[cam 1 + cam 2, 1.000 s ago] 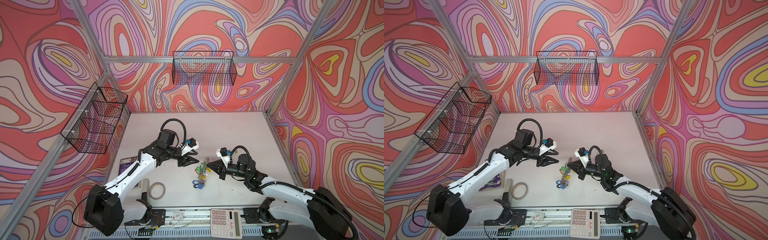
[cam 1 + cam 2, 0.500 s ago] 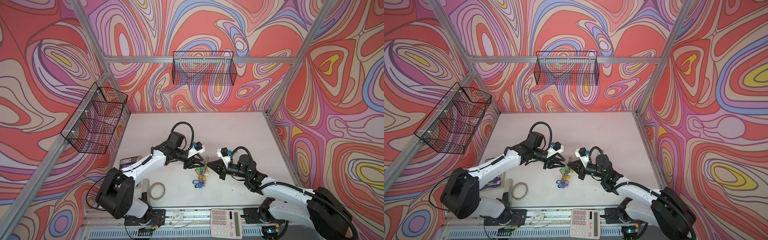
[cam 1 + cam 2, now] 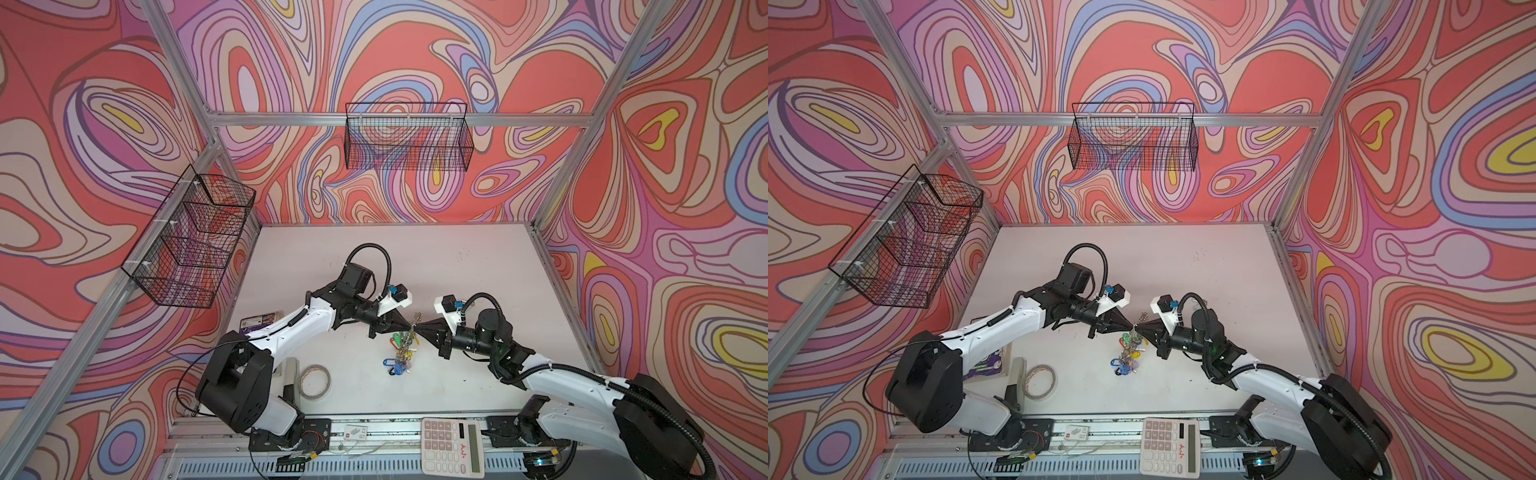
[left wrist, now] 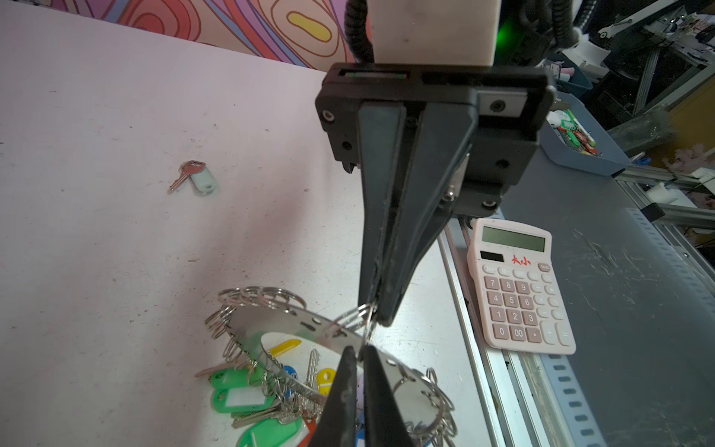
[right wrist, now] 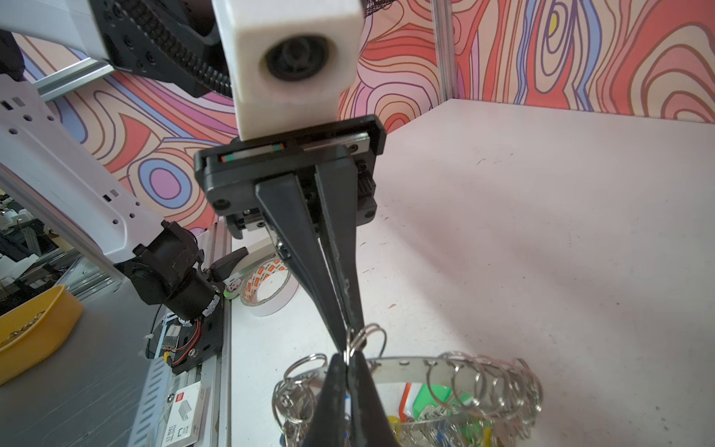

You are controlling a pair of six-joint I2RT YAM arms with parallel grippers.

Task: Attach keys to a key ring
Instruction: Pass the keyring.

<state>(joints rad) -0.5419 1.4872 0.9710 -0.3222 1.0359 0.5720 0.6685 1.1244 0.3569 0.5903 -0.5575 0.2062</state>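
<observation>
Two arms meet over the table (image 3: pixel 465 282), a little toward 6 o'clock from its middle. There is one key ring (image 4: pixel 278 323), and both claws hold it up at its top rim. The left claw (image 3: pixel 407 327) comes in from 9 o'clock and is pressed together on the flat metal rim. The right claw (image 3: pixel 418 329) comes in from 3 o'clock and is pinched on the key ring too, on one of its little split rings. The keys (image 3: pixel 400 356) hang at 6 o'clock from that grip in one tangled bunch with green, yellow, blue and red tags; I cannot count them.

One loose key (image 4: pixel 188 174) with a pale tag lies apart on the table. One tape roll (image 3: pixel 328 381) lies at 8 o'clock from the bunch, one calculator (image 3: pixel 452 445) at 5 o'clock. Two wire baskets (image 3: pixel 409 143) (image 3: pixel 189 237) hang on the walls.

A second ago the left claw was spread wide and stood clear of the ring at 9 o'clock. The right claw has kept its place and grip.
</observation>
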